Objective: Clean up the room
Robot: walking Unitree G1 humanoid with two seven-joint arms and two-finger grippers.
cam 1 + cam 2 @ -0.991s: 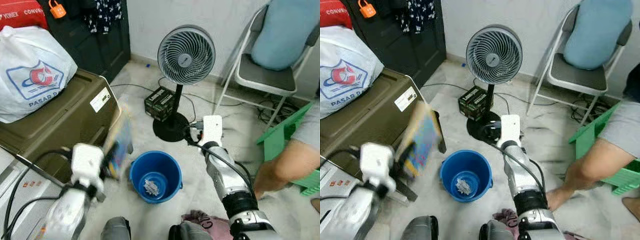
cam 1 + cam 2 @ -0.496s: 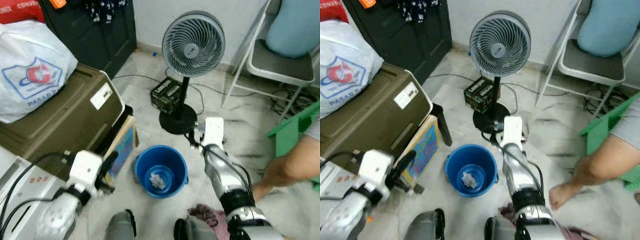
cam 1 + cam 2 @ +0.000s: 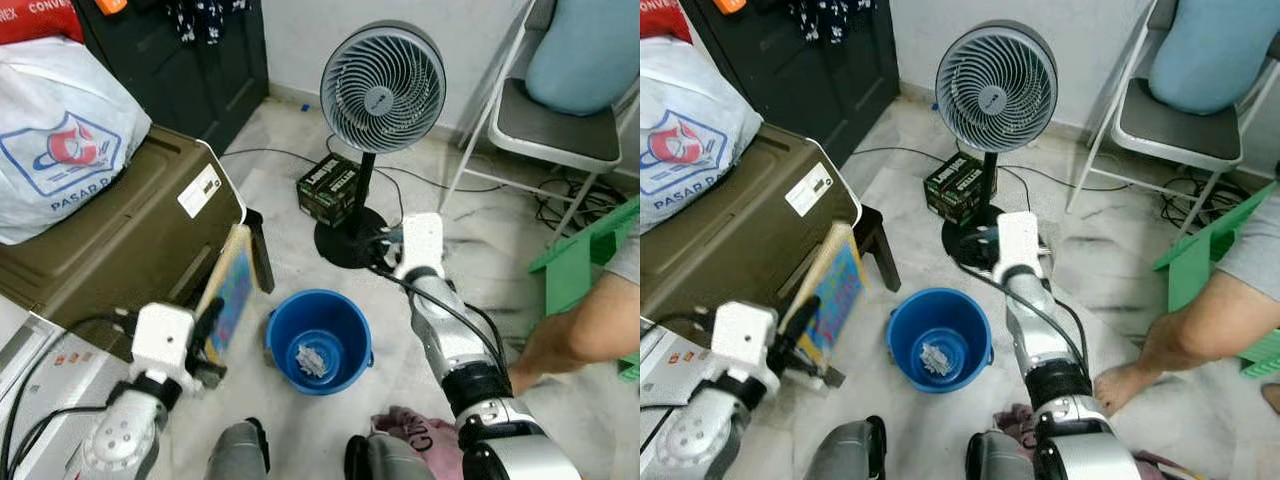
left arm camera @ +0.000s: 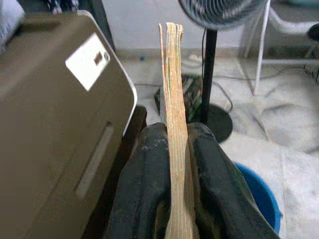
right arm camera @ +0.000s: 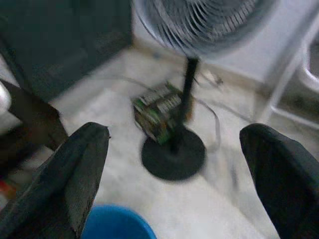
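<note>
Tidying is judged partly done: the blue bucket (image 3: pixel 319 340) at lower centre already holds a small piece of crumpled waste, while a pink cloth (image 3: pixel 415 434) lies loose on the floor at the bottom edge, between the robot's feet and the right arm, and is not yet collected. The book (image 3: pixel 226 297), a flat item with a colourful cover, stands on edge at centre left, just beside the brown case (image 3: pixel 120 235) and left of the bucket. The left gripper (image 4: pixel 172 149) has its two fingers pressed against the book's faces, one on each side, pinching its lower part; the book's top edge rises clear above the fingertips in the wrist view. Whether the book's lower edge rests on the floor cannot be told. The right gripper (image 5: pixel 172 164) sits at centre frame, in front of the fan (image 3: pixel 378 100) base, with fingers spread wide and nothing between them. A person's leg (image 3: pixel 575 335) occupies the right edge.
</note>
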